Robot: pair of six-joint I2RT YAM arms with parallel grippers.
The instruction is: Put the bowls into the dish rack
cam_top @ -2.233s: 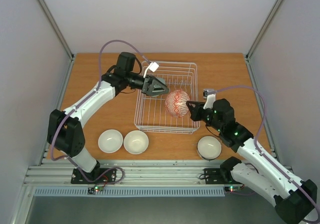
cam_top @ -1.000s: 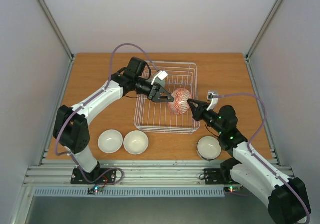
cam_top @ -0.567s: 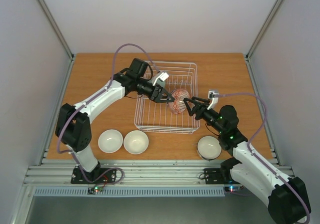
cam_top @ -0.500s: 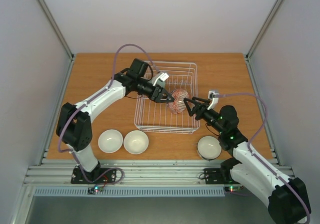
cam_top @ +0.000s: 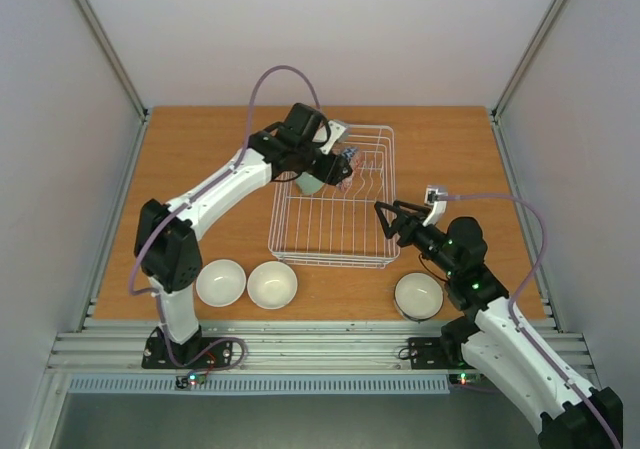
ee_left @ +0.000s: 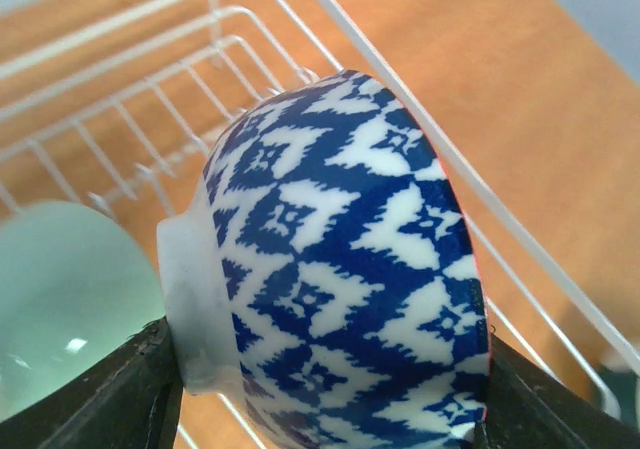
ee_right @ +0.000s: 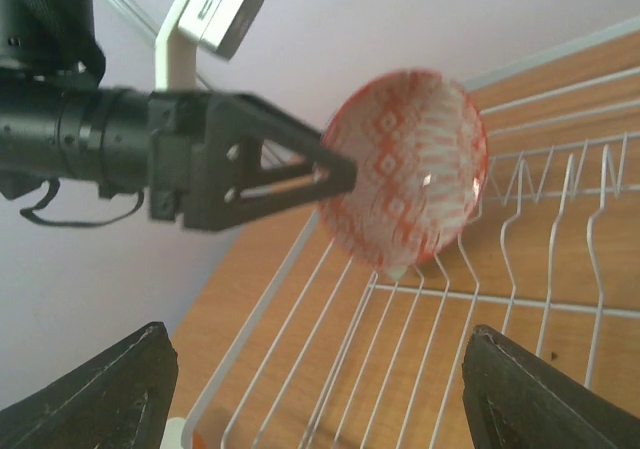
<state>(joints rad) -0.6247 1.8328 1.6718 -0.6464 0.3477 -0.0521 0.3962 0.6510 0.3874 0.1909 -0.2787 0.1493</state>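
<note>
My left gripper (cam_top: 335, 164) is shut on a patterned bowl (cam_top: 348, 157), blue and white outside (ee_left: 340, 249), red and white inside (ee_right: 405, 169). It holds the bowl on edge above the back of the white wire dish rack (cam_top: 272, 219). A pale green bowl (cam_top: 310, 182) sits just left of it in the rack (ee_left: 60, 299). My right gripper (cam_top: 385, 214) stands open near the rack's right side, nothing between its fingers (ee_right: 320, 399). In the right wrist view one black finger (ee_right: 260, 169) of the left gripper shows against the bowl.
Two white bowls (cam_top: 221, 282) (cam_top: 272, 284) stand on the wooden table in front of the rack's left corner. A third white bowl (cam_top: 418, 295) stands at the front right, beside my right arm. Grey walls close in the table.
My right gripper has opened and let go of the patterned bowl, then drawn back a little. My left gripper has carried the bowl from the rack's middle to its back.
</note>
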